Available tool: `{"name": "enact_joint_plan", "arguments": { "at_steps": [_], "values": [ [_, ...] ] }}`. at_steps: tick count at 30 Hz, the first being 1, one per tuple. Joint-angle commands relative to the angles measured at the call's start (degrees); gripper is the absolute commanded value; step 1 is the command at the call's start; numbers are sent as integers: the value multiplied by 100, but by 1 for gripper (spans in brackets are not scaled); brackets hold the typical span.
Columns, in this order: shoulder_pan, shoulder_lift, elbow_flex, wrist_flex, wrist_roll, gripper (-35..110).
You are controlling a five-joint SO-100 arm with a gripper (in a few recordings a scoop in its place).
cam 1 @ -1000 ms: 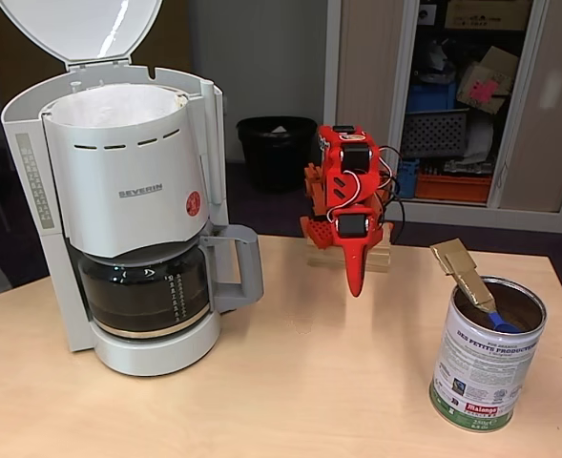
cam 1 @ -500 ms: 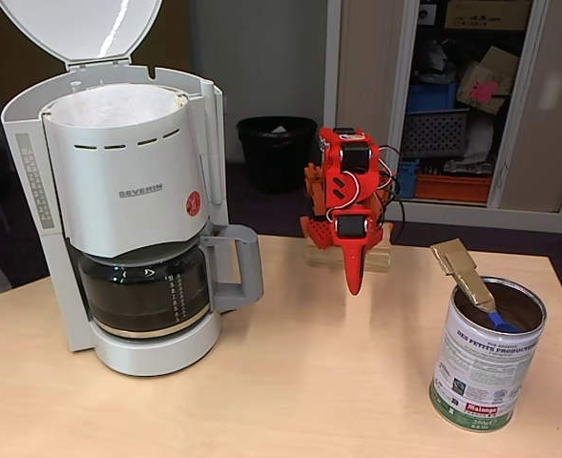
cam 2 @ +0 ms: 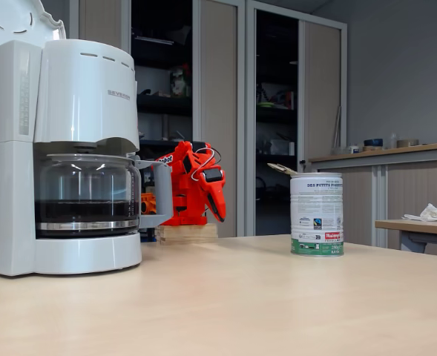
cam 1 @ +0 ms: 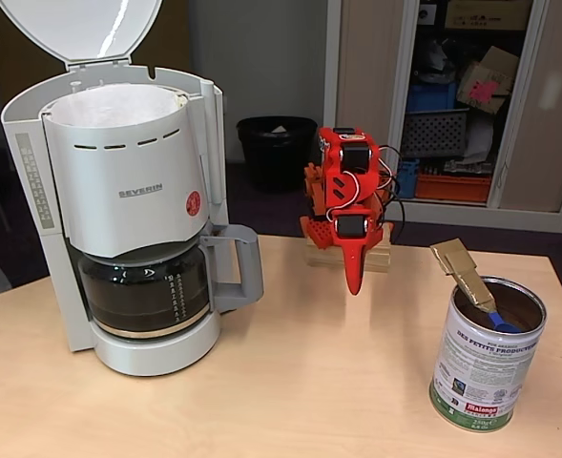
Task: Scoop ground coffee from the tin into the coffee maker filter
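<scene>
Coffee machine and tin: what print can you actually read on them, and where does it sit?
"SEVERIN": on the coffee maker front, grey letters.
"DES PETITS PRODUCTEURS": on the tin label.
"Malongo": red logo near the tin's base.
Round red sticker on the coffee maker: too small to read.
Carafe scale marks: too small to read.

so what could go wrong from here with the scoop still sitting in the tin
1. The scoop's handle leans out over the tin's rim; a pincer coming in off-line might knock it instead of gripping it.
2. The tin stands free near the table's edge, so a push could tip it.
3. The filter sits high in the coffee maker; coffee may spill on the way across.
</scene>
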Motion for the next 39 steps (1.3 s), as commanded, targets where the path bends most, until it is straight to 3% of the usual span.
{"name": "enact_joint_plan", "arguments": {
  "at_steps": [1,17,20,23,26,28,30,39],
  "values": [
    [-53,53,35,62,88,1],
    [-79,53,35,62,44,1],
    [-281,53,35,62,-888,0],
    [-422,44,35,-571,-861,0],
    [-334,44,35,-1564,237,0],
    [-167,53,35,-1608,1151,0],
    [-325,53,35,-1749,677,0],
    [-1099,70,-35,-2646,255,0]
  ]
}}
